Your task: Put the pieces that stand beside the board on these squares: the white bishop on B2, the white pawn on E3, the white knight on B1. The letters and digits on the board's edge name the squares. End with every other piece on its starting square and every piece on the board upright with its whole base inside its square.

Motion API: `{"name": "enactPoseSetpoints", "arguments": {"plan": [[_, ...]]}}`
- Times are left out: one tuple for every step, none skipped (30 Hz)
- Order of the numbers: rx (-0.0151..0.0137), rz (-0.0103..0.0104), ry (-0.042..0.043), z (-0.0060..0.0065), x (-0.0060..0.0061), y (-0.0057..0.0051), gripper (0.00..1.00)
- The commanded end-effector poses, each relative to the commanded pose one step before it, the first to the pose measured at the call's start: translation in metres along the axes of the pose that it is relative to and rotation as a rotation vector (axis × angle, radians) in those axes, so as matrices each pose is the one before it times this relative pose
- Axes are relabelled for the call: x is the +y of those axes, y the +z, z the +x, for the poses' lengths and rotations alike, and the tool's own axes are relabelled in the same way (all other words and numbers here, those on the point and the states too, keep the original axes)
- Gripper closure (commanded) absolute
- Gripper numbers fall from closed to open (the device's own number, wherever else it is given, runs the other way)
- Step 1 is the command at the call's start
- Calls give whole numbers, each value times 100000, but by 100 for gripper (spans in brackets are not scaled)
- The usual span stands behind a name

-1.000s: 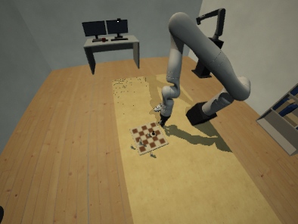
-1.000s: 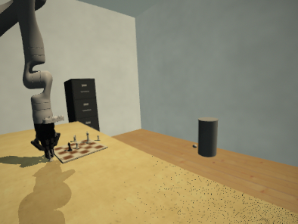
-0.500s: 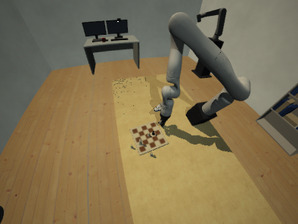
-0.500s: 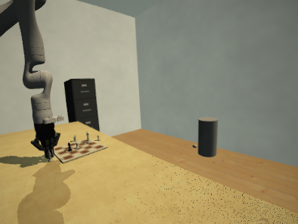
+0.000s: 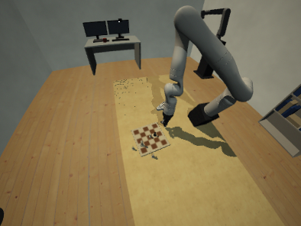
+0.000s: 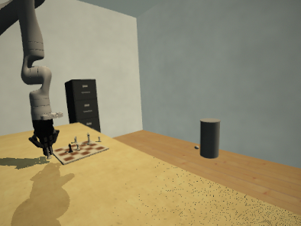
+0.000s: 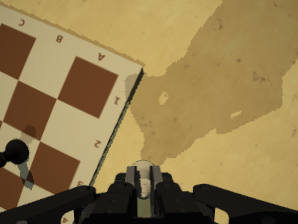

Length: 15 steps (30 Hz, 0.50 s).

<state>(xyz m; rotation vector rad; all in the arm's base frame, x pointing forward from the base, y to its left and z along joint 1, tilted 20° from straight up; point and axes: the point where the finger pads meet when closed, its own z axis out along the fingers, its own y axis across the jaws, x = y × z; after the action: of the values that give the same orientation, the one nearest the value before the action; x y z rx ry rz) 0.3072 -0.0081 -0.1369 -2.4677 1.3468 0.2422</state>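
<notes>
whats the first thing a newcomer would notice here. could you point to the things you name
The big grey arm (image 5: 225, 57) (image 6: 34, 50) arches over the yellow table (image 5: 183, 179) (image 6: 114, 191), its pincer (image 5: 164, 123) (image 6: 48, 156) (image 7: 143, 179) shut on a pale piece (image 6: 49, 156) (image 7: 144, 186) just beside the board (image 5: 142, 155) (image 6: 64, 163) (image 7: 45, 65). Next comes the dark cylinder (image 6: 209, 139) standing on the wooden floor (image 5: 65, 153) (image 6: 260, 172) beyond the table.

Your gripper (image 5: 164, 123) (image 6: 48, 153) (image 7: 143, 179) has risen slightly beside the chessboard (image 5: 167, 143) (image 6: 85, 154) (image 7: 46, 72)'s A1 corner, and you've brought up the white piece (image 6: 49, 156) (image 7: 144, 188) between its fingertips.
</notes>
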Motion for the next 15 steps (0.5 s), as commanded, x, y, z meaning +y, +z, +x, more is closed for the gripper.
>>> {"name": "enactPoseSetpoints", "arguments": {"plan": [[1258,-329,-1292,444,-335,-773,100],[0,0,0,0,0,-304,100],[2,5,2,0,-2,-313,100],[-1,-5,-2,0,2,-315,100],[1,1,0,0,0,-323,100],[1,4,2,0,-2,-329,100],[0,-3,-2,1,1,-333,100],[1,0,0,0,0,-339,100],[0,2,1,0,-1,-343,100],[0,0,0,0,0,-346,100],[1,0,-1,1,0,-349,100],[0,1,0,0,0,-349,100],[-1,1,2,-1,0,-346,100],[1,0,-1,1,0,-343,100],[1,0,-1,1,0,-335,100]]}}
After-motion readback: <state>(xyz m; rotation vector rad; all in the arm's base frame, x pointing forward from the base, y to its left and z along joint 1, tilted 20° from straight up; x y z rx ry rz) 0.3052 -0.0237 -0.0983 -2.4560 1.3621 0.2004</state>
